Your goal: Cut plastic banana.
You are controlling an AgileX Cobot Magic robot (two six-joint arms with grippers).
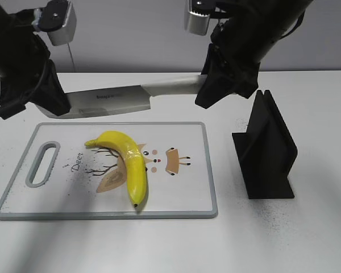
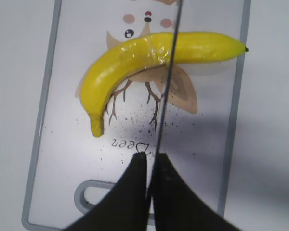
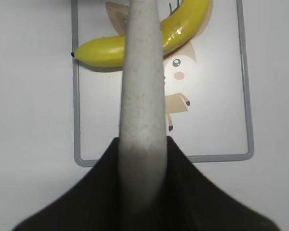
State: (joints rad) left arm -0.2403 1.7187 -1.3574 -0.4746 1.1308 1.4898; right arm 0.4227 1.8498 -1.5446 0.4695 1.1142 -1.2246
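Both tools are occupied by one object, a broad steel kitchen knife with a pale grey speckled handle (image 1: 131,95): the right tool (image 1: 207,85) is clamped around the handle, which fills the middle of the right wrist view, and the left tool (image 2: 148,168) is pinched on the far end of the blade, its dark fingers (image 2: 130,192) closed either side of the thin metal in the left wrist view. Holding the knife at both ends appears meant to pass it from the right tool to the left in the air. Nearest the exterior camera lies the white rectangular plastic cutting board with a grey rim and handle slot (image 1: 187,193), flat on the white tabletop (image 1: 307,239), giving a firm base for the cut. On the board's middle, over a tan cartoon deer print (image 1: 171,160), rests the glossy bright-yellow curved plastic banana (image 1: 128,162). Its long axis runs from the board's back-left toward the front edge, with the small dark tip nearest the camera and the stubby stem end pointing back-left. In the wrist views the blade crosses the banana near mid-length, roughly square to its axis, though the exterior view shows the knife raised beyond the board, apart from the fruit. A black angled plastic stand (image 1: 267,148) sits to the right, well apart.
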